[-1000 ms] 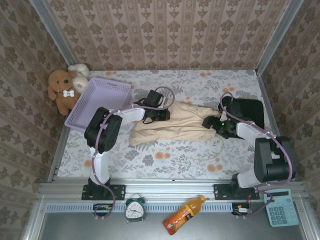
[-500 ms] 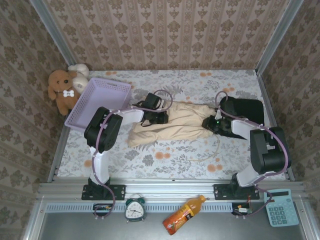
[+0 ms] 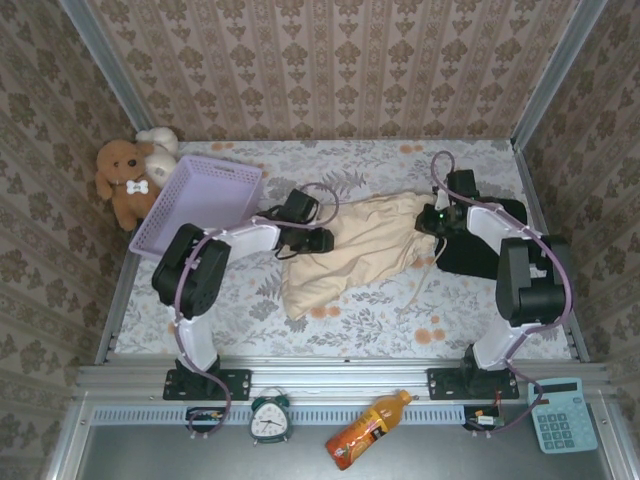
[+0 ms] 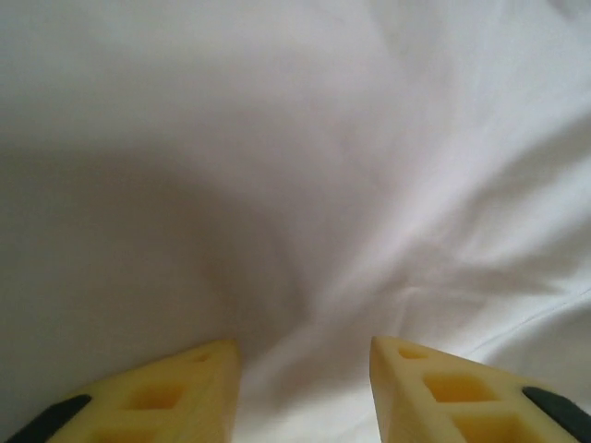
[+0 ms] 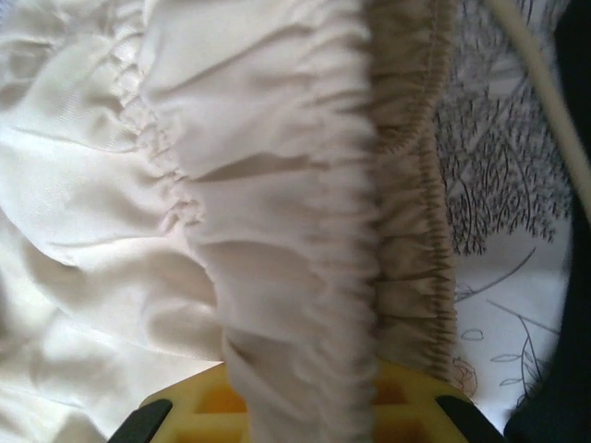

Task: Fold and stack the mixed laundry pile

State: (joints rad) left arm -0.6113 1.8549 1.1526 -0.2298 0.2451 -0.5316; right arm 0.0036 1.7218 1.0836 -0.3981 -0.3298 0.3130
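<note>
The cream-beige garment [image 3: 360, 245] lies stretched on a slant across the middle of the flowered table, its far right corner lifted. My right gripper [image 3: 432, 218] is shut on that corner; in the right wrist view the gathered edge [image 5: 305, 231] runs down between the yellow fingers [image 5: 406, 392] of the gripper [image 5: 300, 378]. The black garment [image 3: 492, 250] lies folded at the right, under the right arm. My left gripper [image 3: 318, 240] sits at the cream garment's left edge. In the left wrist view its jaws [image 4: 305, 355] stand open, with pale cloth [image 4: 323, 166] just beyond them.
A lavender mesh basket [image 3: 195, 205] stands at the back left, with teddy bears [image 3: 125, 180] in the corner behind it. A thin pale cord [image 3: 425, 280] trails from the cream garment toward the front. A clock [image 3: 270, 418], bottle [image 3: 365, 428] and calculator [image 3: 562, 415] lie on the near ledge.
The right gripper has shut on the cream garment's gathered edge and drawn it back. The left gripper has opened, and the cloth now lies on a slant.
</note>
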